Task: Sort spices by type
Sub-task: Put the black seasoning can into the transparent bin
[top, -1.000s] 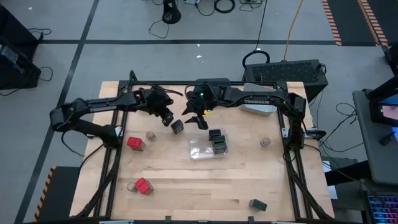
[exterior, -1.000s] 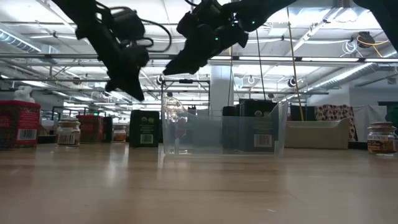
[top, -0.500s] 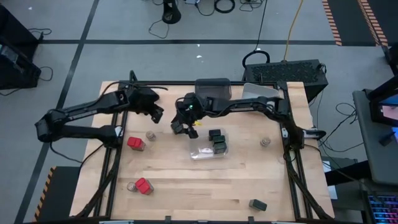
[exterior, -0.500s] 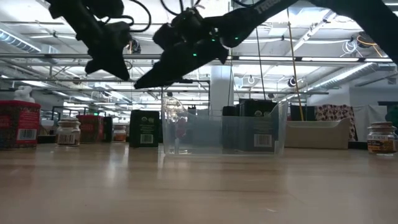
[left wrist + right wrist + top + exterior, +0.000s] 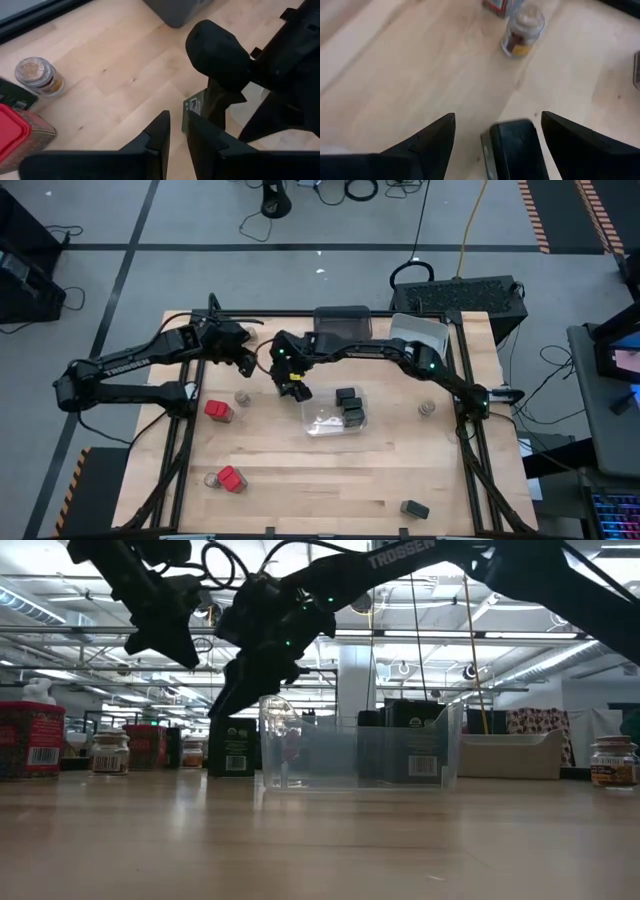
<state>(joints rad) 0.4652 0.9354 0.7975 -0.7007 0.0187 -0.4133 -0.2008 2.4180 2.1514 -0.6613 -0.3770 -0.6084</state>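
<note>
Toward the bench's far edge, a little left of its middle, a black box (image 5: pixel 512 146) stood on the wood just left of the clear bin (image 5: pixel 332 420), which already held three more black boxes (image 5: pixel 350 408). The right gripper (image 5: pixel 293 383) hung right above it with its fingers (image 5: pixel 427 139) spread wide, one on each side of the box and, by the look of the right wrist view, neither touching it. The box's long axis ran between the fingers and not across them, so the narrow width faced the pads. That gripper was clearly the nearer one. The left gripper (image 5: pixel 243 360) sat just to the left and farther back, raised, its fingers (image 5: pixel 155 137) nearly together with only a slit between them and holding nothing. A tan-lidded jar (image 5: pixel 242 397) and a red box (image 5: pixel 218 410) stood to the left, nearer the left edge. Judging by this, the right gripper only needed to drop and close.
</note>
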